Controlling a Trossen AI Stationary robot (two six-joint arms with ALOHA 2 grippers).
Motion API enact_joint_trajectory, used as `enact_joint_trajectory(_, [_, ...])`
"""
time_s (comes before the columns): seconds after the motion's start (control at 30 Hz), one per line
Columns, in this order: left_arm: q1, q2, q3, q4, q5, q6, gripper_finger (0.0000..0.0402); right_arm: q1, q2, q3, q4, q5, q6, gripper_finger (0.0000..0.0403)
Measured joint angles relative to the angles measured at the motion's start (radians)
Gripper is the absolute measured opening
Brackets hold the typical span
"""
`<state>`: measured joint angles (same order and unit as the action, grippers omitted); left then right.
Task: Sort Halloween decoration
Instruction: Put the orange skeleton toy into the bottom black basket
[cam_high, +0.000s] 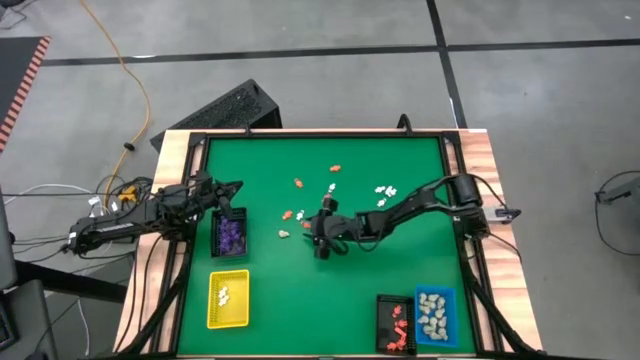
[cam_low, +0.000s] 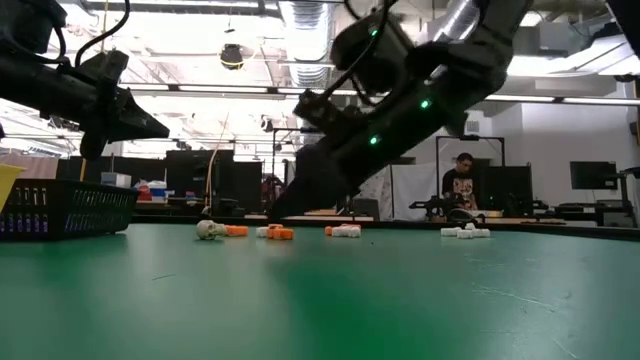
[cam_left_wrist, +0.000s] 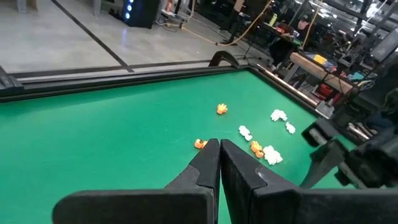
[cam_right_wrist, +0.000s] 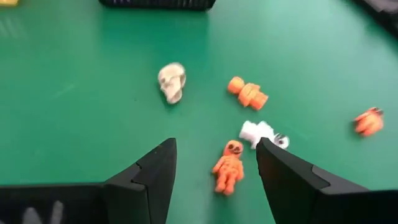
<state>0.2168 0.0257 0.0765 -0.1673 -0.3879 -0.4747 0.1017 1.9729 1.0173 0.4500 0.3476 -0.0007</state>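
Green table (cam_high: 400, 270), right hand (cam_right_wrist: 214, 163) spread over orange figurine (cam_right_wrist: 228, 165), left hand (cam_left_wrist: 219, 163) pressed together above purple-filled tray (cam_high: 229, 234)

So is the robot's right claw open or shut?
Open. The right end effector has its two fingers spread wide apart over the green table, with a little orange figure lying between them, not squeezed.
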Motion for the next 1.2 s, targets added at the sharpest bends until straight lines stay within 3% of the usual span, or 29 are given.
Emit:
enact_joint_trajectory(0.47, [0.0, 0.0, 0.0, 0.0, -0.017, 0.0, 0.0014, -0.065, 0.075, 0.011, 0.003, -0.092, 0.109, 0.0224])
enact_joint_trajectory(0.97, [0.0, 0.0, 0.0, 0.0, -0.015, 0.0, 0.0014, -0.062, 0.063, 0.013, -0.054, -0.114, 0.139, 0.0034])
enact_joint_trajectory(1.2, [0.0, 0.0, 0.0, 0.0, -0.013, 0.0, 0.0014, -0.049, -0.05, 0.011, -0.141, -0.141, 0.106, 0.0018])
